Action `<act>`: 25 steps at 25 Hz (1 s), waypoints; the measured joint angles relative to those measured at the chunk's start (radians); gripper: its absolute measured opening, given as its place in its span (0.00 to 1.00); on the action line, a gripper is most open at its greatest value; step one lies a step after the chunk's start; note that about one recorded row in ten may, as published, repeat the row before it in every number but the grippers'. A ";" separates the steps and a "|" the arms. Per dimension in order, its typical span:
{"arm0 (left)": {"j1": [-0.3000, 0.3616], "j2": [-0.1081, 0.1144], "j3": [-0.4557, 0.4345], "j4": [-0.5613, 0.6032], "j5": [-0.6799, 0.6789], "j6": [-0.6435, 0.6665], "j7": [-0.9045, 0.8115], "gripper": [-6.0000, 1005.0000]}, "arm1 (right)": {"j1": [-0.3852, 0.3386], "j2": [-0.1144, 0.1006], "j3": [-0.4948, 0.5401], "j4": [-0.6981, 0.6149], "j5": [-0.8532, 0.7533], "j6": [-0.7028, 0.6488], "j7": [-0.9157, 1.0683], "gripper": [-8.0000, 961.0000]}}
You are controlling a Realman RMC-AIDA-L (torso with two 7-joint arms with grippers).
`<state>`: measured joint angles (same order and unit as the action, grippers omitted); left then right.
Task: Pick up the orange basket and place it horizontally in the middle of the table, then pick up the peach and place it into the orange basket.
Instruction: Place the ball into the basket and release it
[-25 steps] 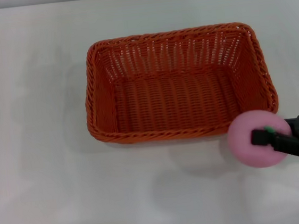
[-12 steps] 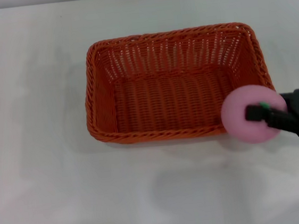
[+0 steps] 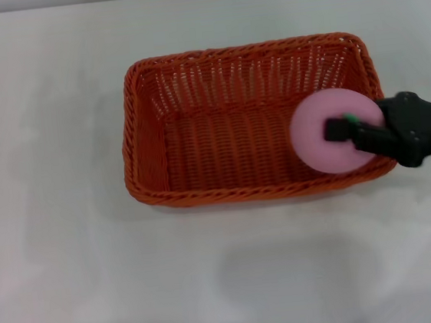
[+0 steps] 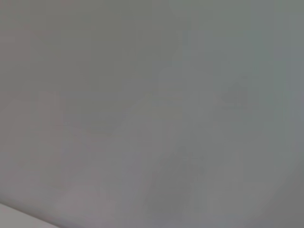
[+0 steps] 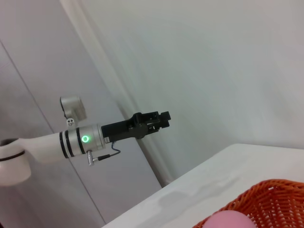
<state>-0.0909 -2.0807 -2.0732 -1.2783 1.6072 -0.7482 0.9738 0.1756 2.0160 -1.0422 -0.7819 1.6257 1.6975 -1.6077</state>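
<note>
**Peach carried in over the basket's right end**

Within the last second the right gripper has swung the peach from the bare table off the basket's 5 o'clock corner, up and across the rim, to hang over the right end of the orange basket, at about 3 o'clock inside it. The fingers are clamped on the peach, one across its top.

The basket lies lengthwise in the middle of the table, so I judge the first half done and only the release left.

The left gripper is parked high, well clear of the table; I cannot tell how its fingers stand.

No brand, label or writing is readable anywhere.
</note>
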 joint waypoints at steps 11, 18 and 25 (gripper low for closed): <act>-0.002 0.001 -0.001 0.016 -0.003 0.006 0.025 0.43 | 0.099 -0.004 -0.137 -0.008 0.074 -0.158 -0.003 0.28; -0.004 0.001 -0.005 0.028 -0.003 0.003 0.029 0.43 | 0.160 -0.004 -0.189 0.004 0.099 -0.281 -0.014 0.30; 0.000 -0.001 -0.005 0.033 -0.040 0.001 0.067 0.43 | 0.200 -0.004 -0.215 0.028 0.104 -0.358 -0.017 0.31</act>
<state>-0.0912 -2.0813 -2.0785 -1.2456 1.5672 -0.7473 1.0407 0.3758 2.0125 -1.2568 -0.7537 1.7297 1.3397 -1.6245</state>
